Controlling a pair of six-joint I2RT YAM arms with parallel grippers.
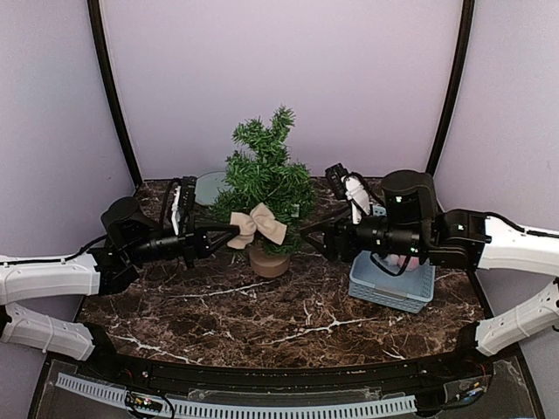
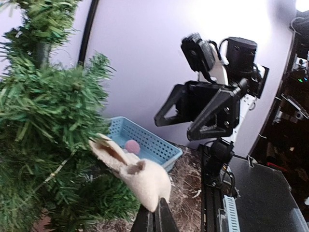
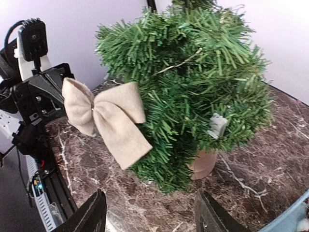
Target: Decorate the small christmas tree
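You have one small christmas tree (image 1: 266, 179) on one dark table (image 1: 218, 323). You have one tan bow (image 1: 259, 224). One small grey tag (image 3: 217, 125) shows on the tree. Count one blue basket (image 1: 384, 292) at 4 o'clock from the tree, with one pink ball (image 2: 132, 145) that you can see inside. One round pale dish (image 1: 208, 186) sits at 11 o'clock. You have two arms: one left arm (image 1: 52, 278) at 8 o'clock and one right arm (image 1: 515, 246) at 3 o'clock.

- Blue slatted basket (image 1: 391, 288) at 3 o'clock on the dark marble bench (image 1: 262, 323), with a pink ball (image 2: 132, 145) inside.
- Pale round dish (image 1: 210, 185) at 11 o'clock.
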